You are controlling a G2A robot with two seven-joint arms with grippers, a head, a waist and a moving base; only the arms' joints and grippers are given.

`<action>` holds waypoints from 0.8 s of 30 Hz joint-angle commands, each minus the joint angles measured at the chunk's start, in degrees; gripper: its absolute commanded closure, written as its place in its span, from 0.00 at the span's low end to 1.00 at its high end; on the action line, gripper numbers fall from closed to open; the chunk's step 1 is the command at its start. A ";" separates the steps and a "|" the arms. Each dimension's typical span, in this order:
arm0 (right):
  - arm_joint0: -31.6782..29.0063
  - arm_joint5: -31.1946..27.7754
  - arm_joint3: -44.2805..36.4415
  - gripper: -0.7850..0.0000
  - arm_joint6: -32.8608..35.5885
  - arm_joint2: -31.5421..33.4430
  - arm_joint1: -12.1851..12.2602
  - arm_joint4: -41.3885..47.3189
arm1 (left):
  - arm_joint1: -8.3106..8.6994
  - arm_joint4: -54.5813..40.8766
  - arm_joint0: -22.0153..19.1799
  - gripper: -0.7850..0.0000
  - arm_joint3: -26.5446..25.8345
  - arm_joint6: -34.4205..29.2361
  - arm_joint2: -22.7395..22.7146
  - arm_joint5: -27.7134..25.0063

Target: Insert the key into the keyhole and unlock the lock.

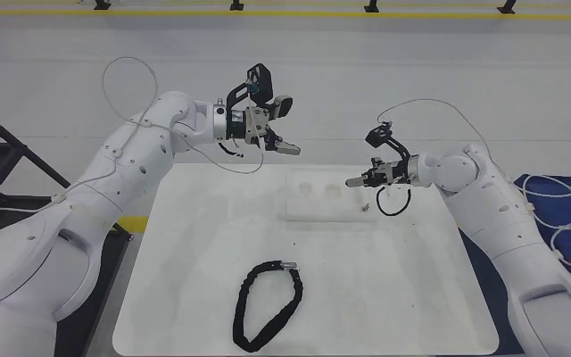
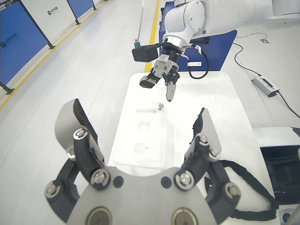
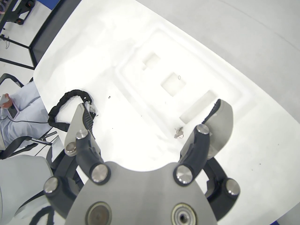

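Observation:
A small metal key [image 1: 365,207] lies on the right end of the white foam tray [image 1: 312,203], also seen as the key [image 2: 160,106] and the key [image 3: 178,133]. The black chain lock [image 1: 268,299] lies in a loop near the table's front middle, its metal ends at the top of the loop. My right gripper [image 1: 355,182] hangs open just above and behind the key, holding nothing; in its own view the right gripper [image 3: 150,113] has the key close to one finger [image 3: 220,111]. My left gripper [image 1: 287,148] is open and empty, held high over the table's back edge.
The foam tray [image 3: 140,54] has three shallow recesses, all without objects. The white table [image 1: 178,294] has bare room around the lock. A blue cabinet [image 2: 225,47] stands beyond the table's right side, and a black frame [image 1: 27,170] stands at its left.

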 commanded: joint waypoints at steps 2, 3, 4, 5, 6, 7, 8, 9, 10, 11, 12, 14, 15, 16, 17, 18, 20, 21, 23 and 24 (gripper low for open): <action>0.49 3.45 1.88 0.00 1.04 -0.92 -0.77 1.01 | 0.00 0.00 0.00 0.00 0.00 0.00 0.00 0.00; 0.63 4.68 2.73 0.00 1.49 -1.29 -1.11 1.55 | 0.00 0.00 0.00 0.00 0.00 0.00 0.00 0.00; 0.91 5.71 3.49 0.00 1.86 -1.63 -1.45 1.99 | 0.00 0.00 0.00 0.00 0.00 0.00 0.00 0.00; 1.22 6.76 4.28 0.00 2.28 -2.08 -1.81 2.10 | 0.00 0.00 0.00 0.00 0.00 0.00 0.00 0.00; 1.45 8.08 5.29 0.00 2.74 -2.55 -2.18 2.20 | 0.00 0.00 0.00 0.00 0.00 0.00 0.00 0.00; 1.73 9.21 5.98 0.00 3.07 -2.98 -2.58 2.46 | 0.00 0.00 0.00 0.00 0.00 0.00 0.00 0.00; 1.92 10.04 6.77 0.00 3.52 -3.50 -2.97 2.49 | 0.00 0.00 0.00 0.00 0.00 0.00 0.00 0.00; 2.20 10.88 7.52 0.00 3.91 -3.98 -3.35 2.40 | 0.00 0.00 0.00 0.00 0.00 0.00 0.00 0.00; 2.47 11.71 8.17 0.00 4.19 -4.45 -3.74 2.33 | 0.00 0.00 0.00 0.00 0.00 0.00 0.00 0.00; 2.64 12.51 8.93 0.00 4.62 -4.87 -4.12 2.46 | 0.00 0.00 0.00 0.00 0.00 0.00 0.00 0.00; 2.87 13.45 9.62 0.00 4.93 -5.24 -4.50 2.55 | 0.00 0.00 0.00 0.00 0.00 0.00 0.00 0.00; 3.35 15.86 11.03 0.00 5.57 -6.00 -5.26 2.48 | 0.00 0.00 0.00 0.00 0.00 0.00 0.00 0.00; 3.56 17.03 11.80 0.00 5.96 -6.37 -5.76 2.82 | 0.00 0.00 0.00 0.00 0.00 0.00 0.00 0.00; 3.65 17.51 12.20 0.00 6.18 -6.52 -6.00 3.07 | 0.00 0.00 0.00 0.00 0.00 0.00 0.00 0.00; 3.77 18.09 12.78 0.00 6.50 -6.71 -6.36 3.51 | 0.00 0.00 0.00 0.00 0.00 0.00 0.00 0.00; 3.90 18.78 13.67 0.00 6.57 -6.90 -6.82 4.05 | 0.00 0.00 0.00 0.00 0.00 0.00 0.00 0.00; 3.99 19.96 14.91 0.00 6.75 -7.08 -7.42 4.97 | 0.00 0.00 0.00 0.00 0.00 0.00 0.00 0.00; 4.14 20.76 15.88 0.00 7.00 -7.41 -7.87 5.04 | 0.00 0.00 0.00 0.00 0.00 0.00 0.00 0.00; 4.27 21.83 17.02 0.00 7.03 -7.80 -8.42 5.06 | 0.00 0.00 0.00 0.00 0.00 0.00 0.00 0.00; 4.36 22.16 17.52 0.00 7.07 -7.97 -8.76 5.23 | 0.00 0.00 0.00 0.00 0.00 0.00 0.00 0.00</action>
